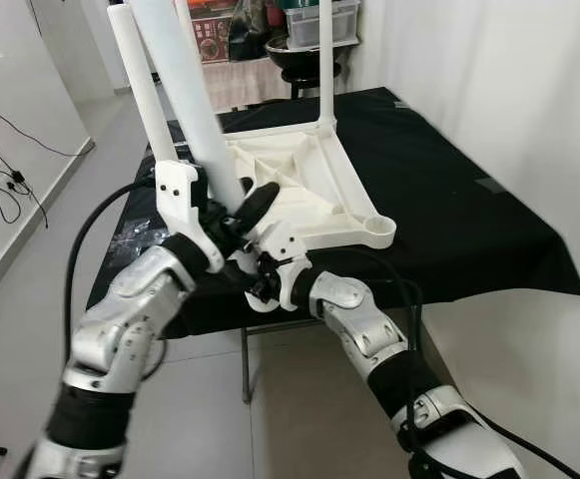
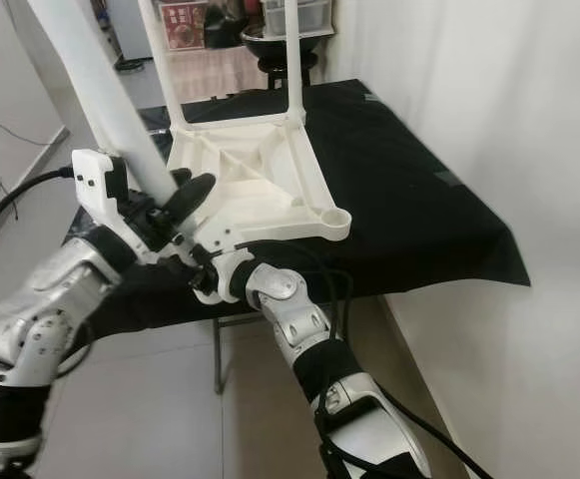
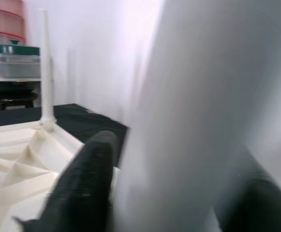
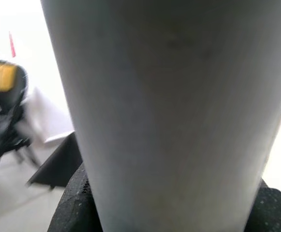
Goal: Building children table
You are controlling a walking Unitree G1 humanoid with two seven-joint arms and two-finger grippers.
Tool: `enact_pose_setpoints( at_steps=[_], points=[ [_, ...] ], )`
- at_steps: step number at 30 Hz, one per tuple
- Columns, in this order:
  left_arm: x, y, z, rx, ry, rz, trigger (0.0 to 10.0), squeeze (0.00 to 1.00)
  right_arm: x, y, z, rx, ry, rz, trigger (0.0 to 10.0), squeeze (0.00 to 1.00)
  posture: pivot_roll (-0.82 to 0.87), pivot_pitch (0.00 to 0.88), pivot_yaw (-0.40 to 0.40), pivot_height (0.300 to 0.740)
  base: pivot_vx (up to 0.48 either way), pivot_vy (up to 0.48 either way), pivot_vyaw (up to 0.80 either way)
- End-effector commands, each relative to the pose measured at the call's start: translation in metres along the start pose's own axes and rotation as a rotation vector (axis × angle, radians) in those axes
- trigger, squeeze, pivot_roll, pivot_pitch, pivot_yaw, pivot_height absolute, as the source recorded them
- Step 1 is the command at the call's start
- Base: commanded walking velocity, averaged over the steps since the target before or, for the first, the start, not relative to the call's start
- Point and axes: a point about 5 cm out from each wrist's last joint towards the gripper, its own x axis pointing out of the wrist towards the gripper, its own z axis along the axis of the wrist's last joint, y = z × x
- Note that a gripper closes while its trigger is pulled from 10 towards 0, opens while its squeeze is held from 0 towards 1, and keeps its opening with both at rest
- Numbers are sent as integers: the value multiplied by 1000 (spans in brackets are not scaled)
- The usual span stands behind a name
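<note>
No text, label, brand, number or sign can be read. The red-and-dark printed box (image 1: 208,38) on the far shelf bears a pattern too small and blurred to make out. The stacked plastic containers (image 3: 12,58) in the left wrist view show no legible marking.
</note>
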Motion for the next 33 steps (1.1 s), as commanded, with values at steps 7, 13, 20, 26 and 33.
enact_pose_setpoints(
  at_steps=[7, 13, 20, 26, 33],
  points=[
    [-20, 25, 20, 31, -67, 101, 10000, 1000, -8, -43, 16, 114, -85, -270, 0, 0, -71, 0, 58, 740, 0, 0, 0],
    [-42, 53, 33, 130, -84, 275, 10000, 1000, -23, -76, 19, 141, -96, -469, 0, 0, -68, 0, 55, 740, 0, 0, 0],
    [-62, 73, 11, 188, -3, 499, 10000, 0, -36, -91, 15, 111, -70, -575, 1333, 0, -63, 0, 52, 740, 0, 0, 0],
    [-65, 57, -29, 105, 76, 493, 10000, 0, -33, -85, 13, 93, -65, -529, 10000, 0, -66, 0, 49, 740, 0, 0, 0],
    [-72, 55, -46, 187, 147, 486, 10000, 0, -30, -76, 9, 57, -74, -460, 10000, 0, -63, 0, 41, 740, 0, 0, 0]
  ],
)
